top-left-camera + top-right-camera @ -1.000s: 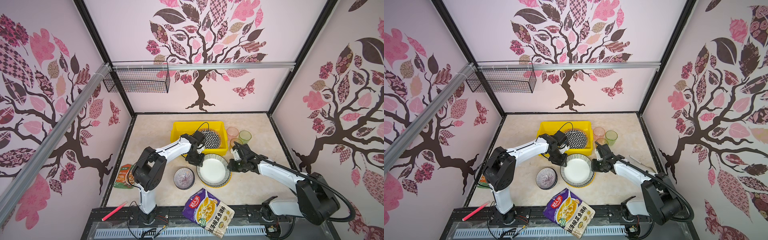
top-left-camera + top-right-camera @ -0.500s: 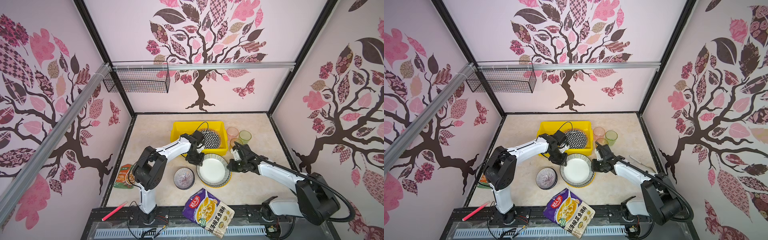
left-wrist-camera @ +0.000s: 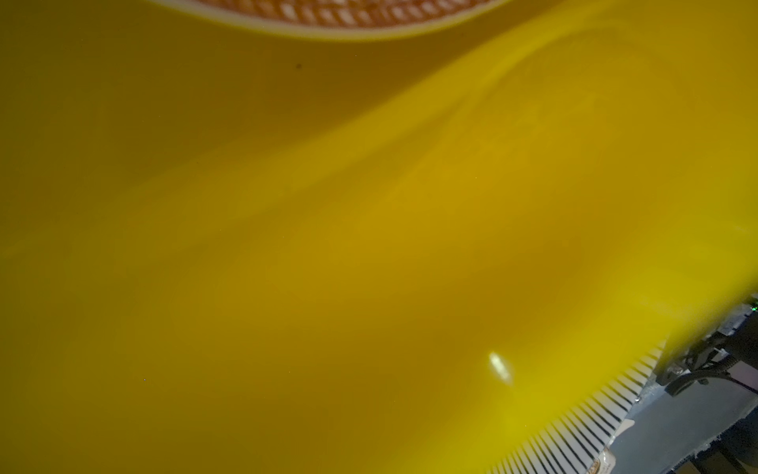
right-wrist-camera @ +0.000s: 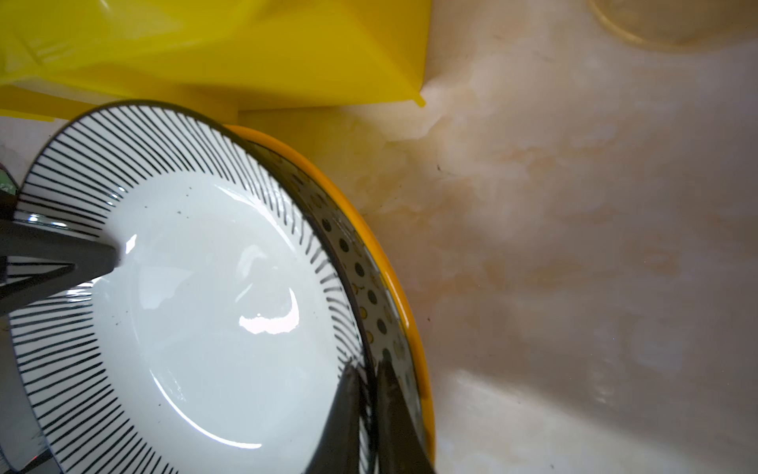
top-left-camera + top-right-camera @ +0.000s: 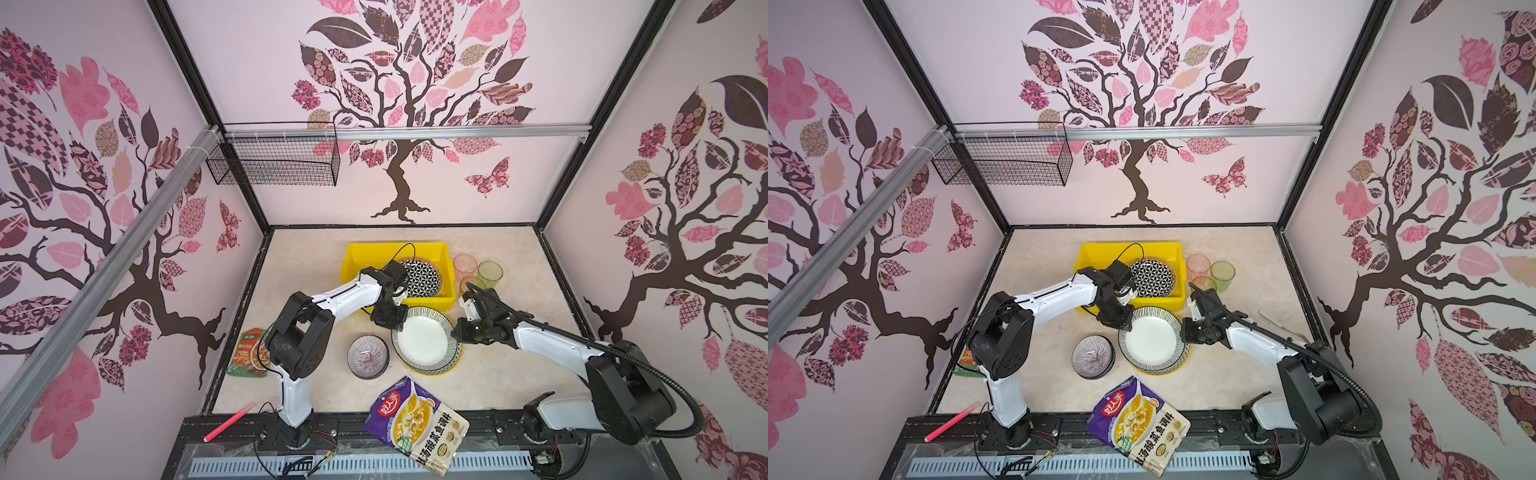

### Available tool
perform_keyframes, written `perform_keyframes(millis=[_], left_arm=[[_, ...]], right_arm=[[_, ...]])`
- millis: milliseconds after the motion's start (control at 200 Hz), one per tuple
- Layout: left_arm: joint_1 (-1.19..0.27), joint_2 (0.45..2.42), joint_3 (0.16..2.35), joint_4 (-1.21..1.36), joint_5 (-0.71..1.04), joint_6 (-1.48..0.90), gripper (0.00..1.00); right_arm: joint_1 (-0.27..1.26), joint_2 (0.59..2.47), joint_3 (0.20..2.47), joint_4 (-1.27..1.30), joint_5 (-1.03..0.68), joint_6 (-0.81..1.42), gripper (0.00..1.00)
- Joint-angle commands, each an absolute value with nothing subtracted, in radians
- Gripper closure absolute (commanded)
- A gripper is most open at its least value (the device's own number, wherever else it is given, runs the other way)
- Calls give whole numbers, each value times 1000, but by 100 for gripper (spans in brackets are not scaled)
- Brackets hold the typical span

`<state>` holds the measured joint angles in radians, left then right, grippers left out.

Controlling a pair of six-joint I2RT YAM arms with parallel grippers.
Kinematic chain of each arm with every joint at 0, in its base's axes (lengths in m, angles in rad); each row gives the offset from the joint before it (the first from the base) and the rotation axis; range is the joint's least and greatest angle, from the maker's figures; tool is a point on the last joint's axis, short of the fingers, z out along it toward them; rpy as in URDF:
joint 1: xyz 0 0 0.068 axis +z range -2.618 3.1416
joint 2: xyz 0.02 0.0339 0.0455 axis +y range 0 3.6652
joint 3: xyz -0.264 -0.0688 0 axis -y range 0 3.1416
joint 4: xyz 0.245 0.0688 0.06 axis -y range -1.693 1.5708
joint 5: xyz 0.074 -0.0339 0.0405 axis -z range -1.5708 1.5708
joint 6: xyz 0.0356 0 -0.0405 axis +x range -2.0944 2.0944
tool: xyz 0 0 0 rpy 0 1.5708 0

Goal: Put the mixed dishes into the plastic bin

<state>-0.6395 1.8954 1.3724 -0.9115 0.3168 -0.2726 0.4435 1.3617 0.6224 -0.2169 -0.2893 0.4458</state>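
- Yellow plastic bin: stands at the back middle of the table. One black-and-white geometric plate lies inside, toward its right side.
- Plate stack: sits on the table just in front of the bin. The striped-rim plate is on top, and the dotted plate with a yellow rim is beneath it.
- Right gripper: clenched on the right rim of the striped-rim plate. One finger is inside the rim and the other is between that plate and the dotted plate.
- Left gripper: at the opposite rim, near the bin's front wall. One finger lies on the striped rim. Whether it is clamped cannot be told, as its wrist view is filled by blurred yellow.
- Lined bowl: on the table just left of the stack.
- Pink tumbler, green tumbler and amber tumbler: upright and clustered just right of the bin.
- Purple food pouch: at the front edge.
- Seasoning packet: at the left edge.
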Motion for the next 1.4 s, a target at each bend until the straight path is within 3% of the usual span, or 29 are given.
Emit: perform_keyframes(millis=[0, 720, 865, 1396], left_arm=[[-670, 1925, 1357, -900, 428, -269, 84], [-669, 1902, 1350, -889, 403, -265, 100], [-663, 1898, 1347, -881, 406, -268, 100], [-663, 1899, 1351, -863, 428, -277, 100]], right_arm=[[459, 1401, 590, -299, -250, 453, 100], [459, 1363, 629, -378, -189, 437, 91], [458, 1353, 641, -397, -173, 431, 85], [458, 1309, 691, -432, -160, 415, 77]])
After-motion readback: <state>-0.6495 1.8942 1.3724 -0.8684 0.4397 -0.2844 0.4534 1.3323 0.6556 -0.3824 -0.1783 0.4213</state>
